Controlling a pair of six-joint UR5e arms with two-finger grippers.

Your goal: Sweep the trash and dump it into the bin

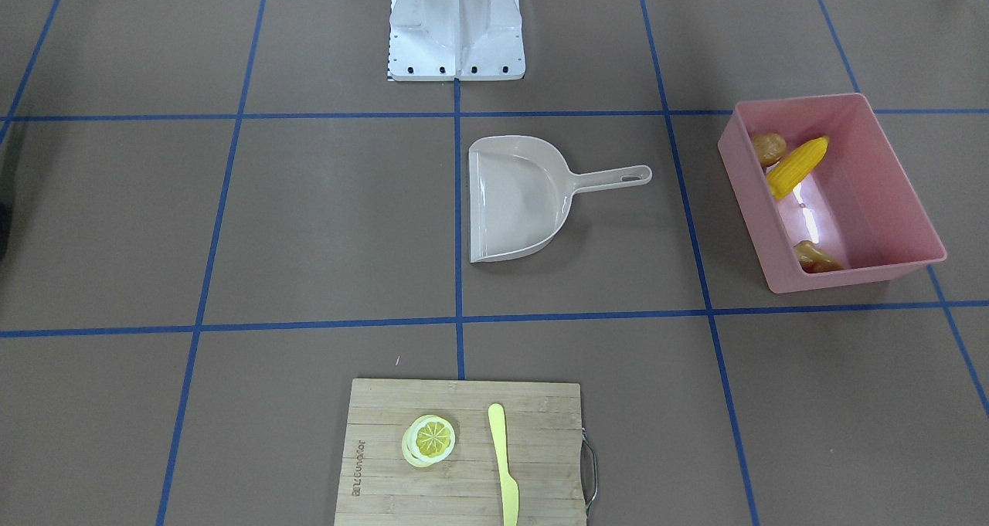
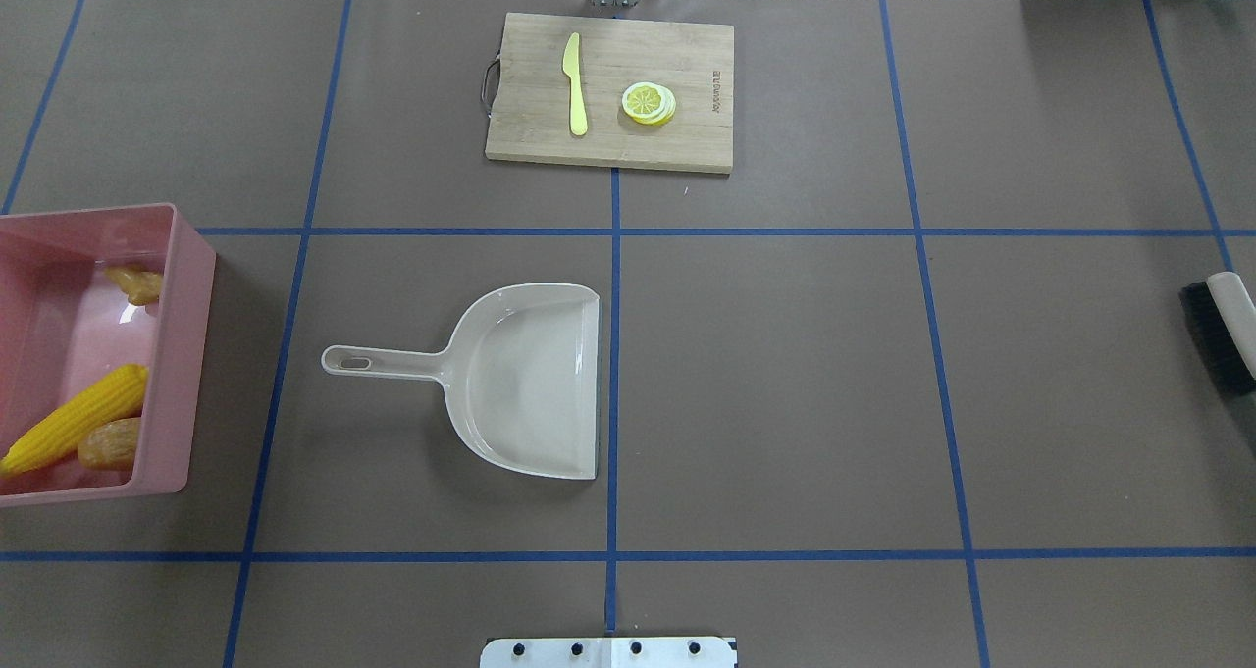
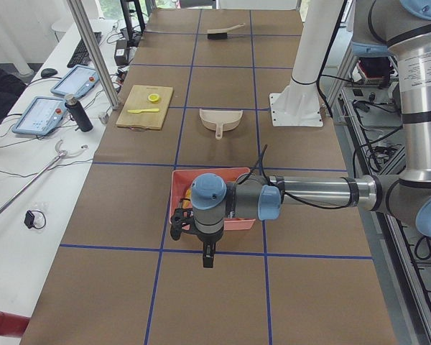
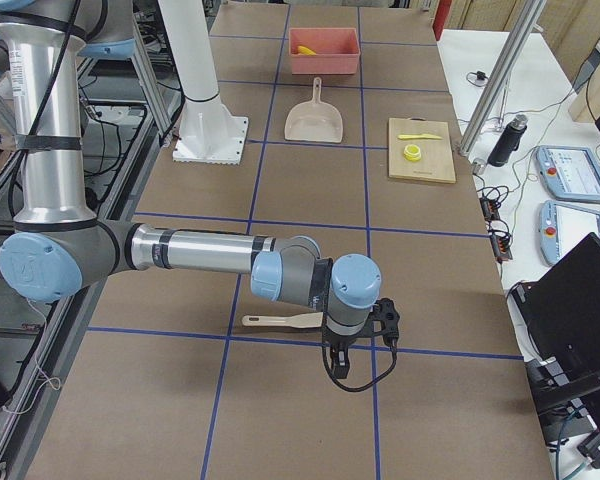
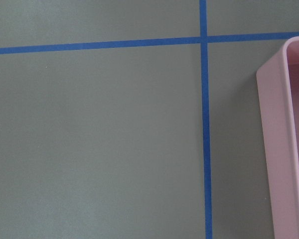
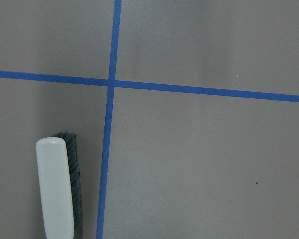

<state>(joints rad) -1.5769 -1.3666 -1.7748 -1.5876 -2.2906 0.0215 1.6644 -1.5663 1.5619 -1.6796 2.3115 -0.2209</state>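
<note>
The pink bin (image 1: 842,275) stands on the table on my left side and also shows in the overhead view (image 2: 191,354). Inside it lie the yellow corn cob (image 1: 797,167), the brown potato (image 1: 769,147) beside it, and the tan ginger root (image 1: 817,258) at the other end. My left gripper (image 3: 178,224) hovers just beside the bin; only the exterior left view shows it, so I cannot tell if it is open. My right gripper (image 4: 385,320) hangs over the table's right end; only the exterior right view shows it, so I cannot tell its state.
An empty beige dustpan (image 2: 530,384) lies mid-table, handle toward the bin. A brush (image 2: 1222,334) lies at the right end, beside my right gripper. A wooden cutting board (image 2: 530,79) at the far edge holds a lemon slice (image 2: 649,103) and a pale yellow knife (image 2: 575,84).
</note>
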